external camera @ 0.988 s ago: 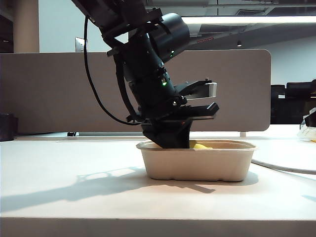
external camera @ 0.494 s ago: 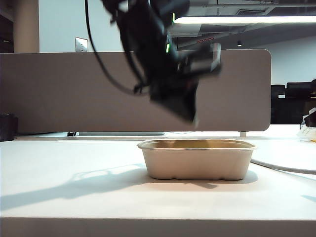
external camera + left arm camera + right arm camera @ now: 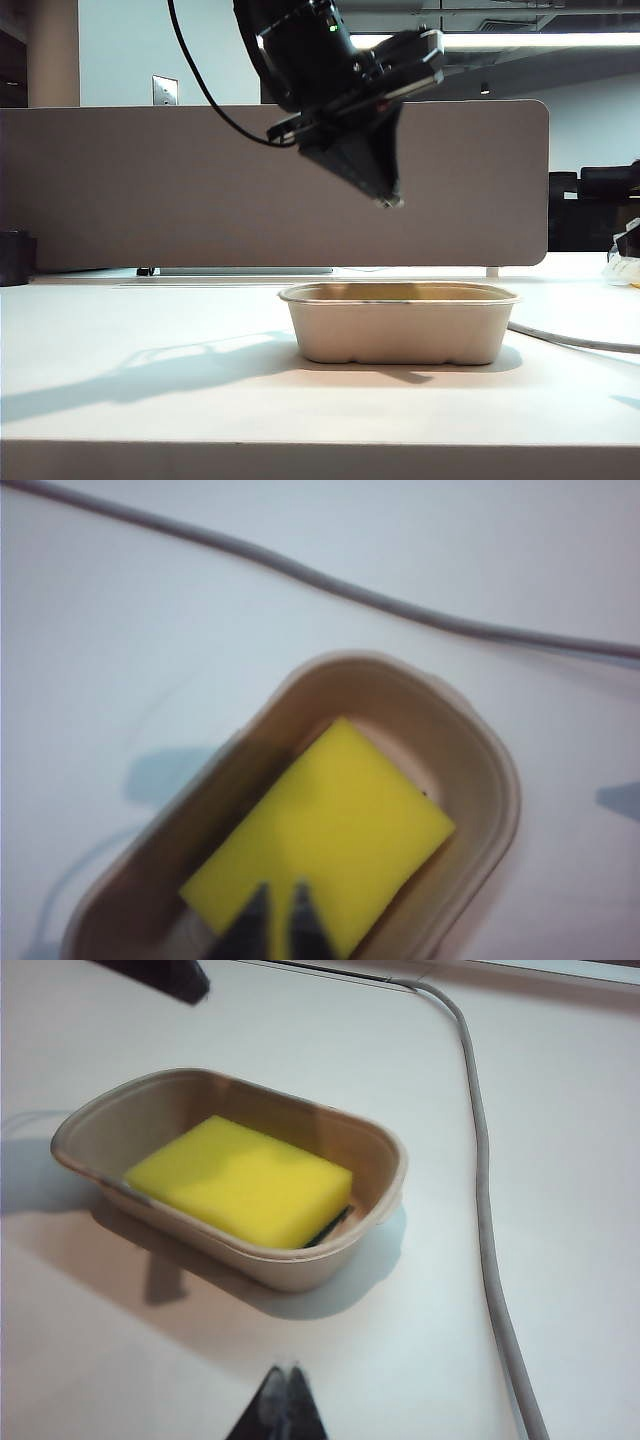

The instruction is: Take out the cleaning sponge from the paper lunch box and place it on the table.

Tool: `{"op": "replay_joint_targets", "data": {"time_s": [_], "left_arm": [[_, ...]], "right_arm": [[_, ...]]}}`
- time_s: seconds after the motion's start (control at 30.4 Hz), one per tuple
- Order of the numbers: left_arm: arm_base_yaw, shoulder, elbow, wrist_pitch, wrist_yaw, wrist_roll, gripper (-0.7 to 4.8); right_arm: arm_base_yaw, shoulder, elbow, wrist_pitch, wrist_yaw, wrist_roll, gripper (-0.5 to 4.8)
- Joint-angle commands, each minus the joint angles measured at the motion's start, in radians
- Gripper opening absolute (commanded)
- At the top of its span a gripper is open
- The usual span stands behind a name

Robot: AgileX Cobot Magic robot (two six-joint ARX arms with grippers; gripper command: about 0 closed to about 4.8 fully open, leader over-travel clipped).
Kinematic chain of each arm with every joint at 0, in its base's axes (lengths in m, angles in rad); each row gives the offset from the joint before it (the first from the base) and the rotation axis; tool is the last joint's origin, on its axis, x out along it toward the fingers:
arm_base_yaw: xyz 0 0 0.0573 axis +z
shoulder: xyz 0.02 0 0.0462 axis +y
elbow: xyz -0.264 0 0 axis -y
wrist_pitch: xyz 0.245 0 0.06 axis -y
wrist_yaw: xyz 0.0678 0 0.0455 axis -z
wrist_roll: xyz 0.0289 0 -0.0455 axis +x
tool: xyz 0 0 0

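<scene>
White table [image 3: 150, 400], yellow sponge [image 3: 240, 1180] in beige box [image 3: 385, 1160], left jaws [image 3: 278, 920] empty above, right jaws [image 3: 283, 1400] aside.

The left claw [image 3: 390, 200] hangs empty, fingertips together, above the paper lunch box [image 3: 400, 325]; table [image 3: 150, 390] white.

— What's under me?
— The white table [image 3: 150, 400], flat and plain, with a grey-brown divider panel [image 3: 120, 190] along its back edge.
— And directly on it?
— 1 paper lunch box [image 3: 400, 335], standing upright near the middle, and 1 grey cable [image 3: 480, 1210] lying just beside it, not touching.
</scene>
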State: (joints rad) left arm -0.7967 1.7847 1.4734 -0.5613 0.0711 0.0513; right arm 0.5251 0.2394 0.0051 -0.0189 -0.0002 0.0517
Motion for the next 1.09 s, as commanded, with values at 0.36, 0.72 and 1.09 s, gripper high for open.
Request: {"op": "replay_joint_targets", "data": {"time_s": [0.36, 0.72, 1.09], "left_arm": [[-0.001, 0.081, 0.004, -0.006, 0.116, -0.08, 4.79], [-0.001, 0.143, 0.004, 0.004, 0.098, -0.137, 4.79], [-0.001, 0.226, 0.004, 0.029, 0.069, -0.138, 4.79]], "right_arm": [[0.001, -0.002, 0.0, 0.016, 0.001, 0.0, -0.05], [0.001, -0.002, 0.0, 0.016, 0.001, 0.0, -0.05], [0.001, -0.002, 0.0, 0.016, 0.001, 0.0, -0.05]]}}
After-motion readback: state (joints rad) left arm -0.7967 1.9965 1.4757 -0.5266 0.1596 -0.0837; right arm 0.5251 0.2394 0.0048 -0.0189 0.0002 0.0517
